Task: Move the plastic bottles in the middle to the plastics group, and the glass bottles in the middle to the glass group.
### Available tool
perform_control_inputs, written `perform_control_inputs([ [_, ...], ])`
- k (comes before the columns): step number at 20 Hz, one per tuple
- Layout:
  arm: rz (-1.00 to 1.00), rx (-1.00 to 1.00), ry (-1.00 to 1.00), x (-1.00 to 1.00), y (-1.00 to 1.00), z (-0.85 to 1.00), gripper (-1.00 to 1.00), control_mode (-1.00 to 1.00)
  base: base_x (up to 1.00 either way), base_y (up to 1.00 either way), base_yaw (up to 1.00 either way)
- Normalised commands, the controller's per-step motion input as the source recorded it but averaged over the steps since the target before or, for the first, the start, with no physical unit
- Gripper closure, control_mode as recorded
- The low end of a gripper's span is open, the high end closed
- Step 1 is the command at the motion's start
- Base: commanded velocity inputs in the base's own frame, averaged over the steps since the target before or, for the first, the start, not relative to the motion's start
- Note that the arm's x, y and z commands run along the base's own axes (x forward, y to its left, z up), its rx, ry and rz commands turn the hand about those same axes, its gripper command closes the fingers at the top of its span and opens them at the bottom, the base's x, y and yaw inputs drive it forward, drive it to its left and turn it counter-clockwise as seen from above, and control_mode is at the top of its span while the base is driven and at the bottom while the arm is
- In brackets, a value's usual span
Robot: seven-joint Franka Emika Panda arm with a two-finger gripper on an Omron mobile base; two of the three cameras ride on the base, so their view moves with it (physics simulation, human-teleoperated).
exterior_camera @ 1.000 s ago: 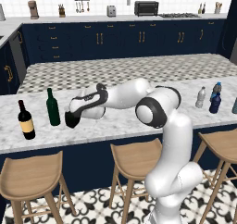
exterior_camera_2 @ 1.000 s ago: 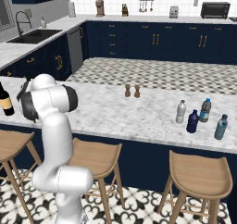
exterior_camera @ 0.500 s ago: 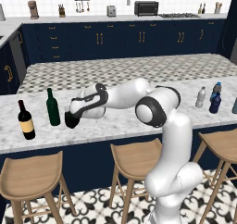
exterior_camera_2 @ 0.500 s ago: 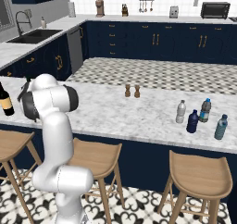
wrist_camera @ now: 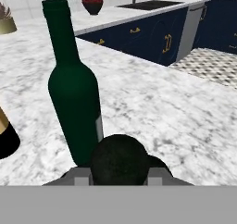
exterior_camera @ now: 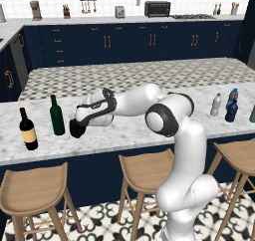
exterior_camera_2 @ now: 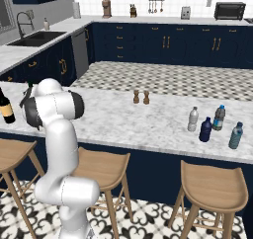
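My gripper [exterior_camera: 80,120] is shut on the squat, very dark glass bottle [exterior_camera: 75,129], low over the marble counter [exterior_camera: 149,130] just right of the tall green wine bottle [exterior_camera: 57,116]. The black wine bottle with a tan label [exterior_camera: 28,130] stands further left. In the hand view the dark bottle [wrist_camera: 119,159] sits between the fingertips, the green wine bottle [wrist_camera: 74,89] close behind it. At the counter's right end stand the clear white-capped plastic bottle [exterior_camera_2: 192,119], the navy bottle [exterior_camera_2: 205,130], the blue-labelled bottle [exterior_camera_2: 219,118] and the teal bottle [exterior_camera_2: 235,136].
Two small wooden shakers [exterior_camera_2: 140,97] stand mid-counter. Wooden stools [exterior_camera: 147,171] line the near side of the island. A sink [exterior_camera_2: 37,37] lies on the far left counter, and a bowl of red fruit [wrist_camera: 92,4] stands beyond the wine bottles.
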Motion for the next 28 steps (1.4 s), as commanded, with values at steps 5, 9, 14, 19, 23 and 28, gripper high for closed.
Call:
perform_control_inputs([
  [5, 0.0, -0.01, 0.0, 0.0, 0.0, 0.0, -1.0, -1.0, 0.0, 0.0, 0.0],
  [9, 0.0, -0.05, 0.0, 0.0, 0.0, 0.0, -1.0, -1.0, 0.0, 0.0, 0.0],
  [14, 0.0, -0.04, 0.0, 0.0, 0.0, 0.08, -1.0, -1.0, 0.0, 0.0, 0.0],
  [19, 0.0, 0.0, 0.0, 0.0, 0.0, 0.53, -1.0, -1.0, 0.0, 0.0, 0.0],
  [23, 0.0, 0.0, 0.0, -0.07, -0.1, 0.62, -1.0, -1.0, 0.0, 0.0, 0.0],
  [28, -0.02, 0.0, 0.0, -0.26, -0.52, 0.52, -1.0, -1.0, 0.0, 0.0, 0.0],
])
